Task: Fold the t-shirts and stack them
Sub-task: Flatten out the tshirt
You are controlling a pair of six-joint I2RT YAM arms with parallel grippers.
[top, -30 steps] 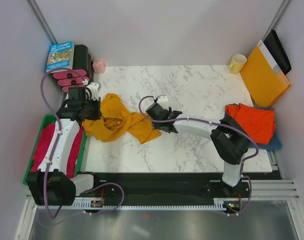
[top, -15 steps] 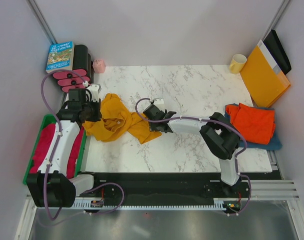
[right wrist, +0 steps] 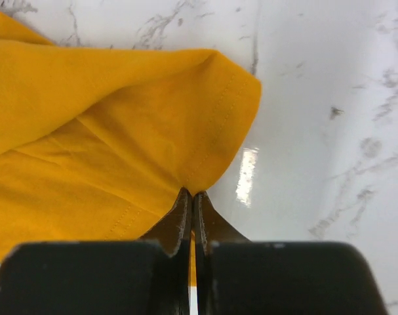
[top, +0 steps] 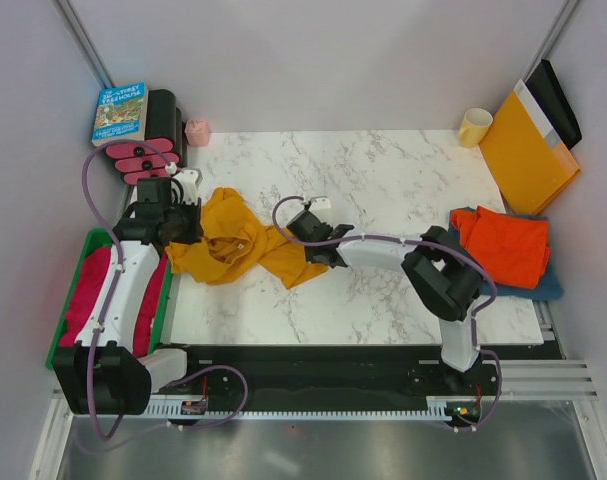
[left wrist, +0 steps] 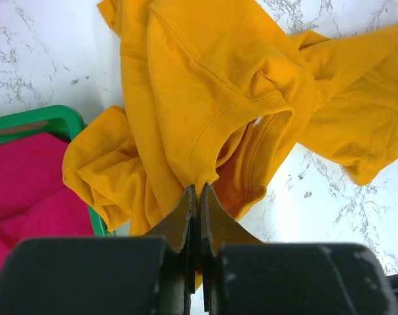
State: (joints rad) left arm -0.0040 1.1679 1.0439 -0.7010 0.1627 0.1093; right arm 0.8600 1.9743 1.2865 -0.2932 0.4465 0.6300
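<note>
T-shirt (top: 233, 243), mustard-yellow, pinched by left gripper (left wrist: 199, 192) and right gripper (right wrist: 191, 195)

Book (top: 120, 111) and pink cup (top: 197, 131) far left — yellow mug (top: 474, 126) beside orange envelope (top: 528, 155)

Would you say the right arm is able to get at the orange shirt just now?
Probably not yet: the right arm has its jaws shut on the yellow shirt. The orange shirt lies uncovered to its right.

The top camera looked steeply down over the whole table (top: 403, 180) from its near side. Both wrist cameras sat close above the yellow shirt (top: 233, 245), which all three shared.
</note>
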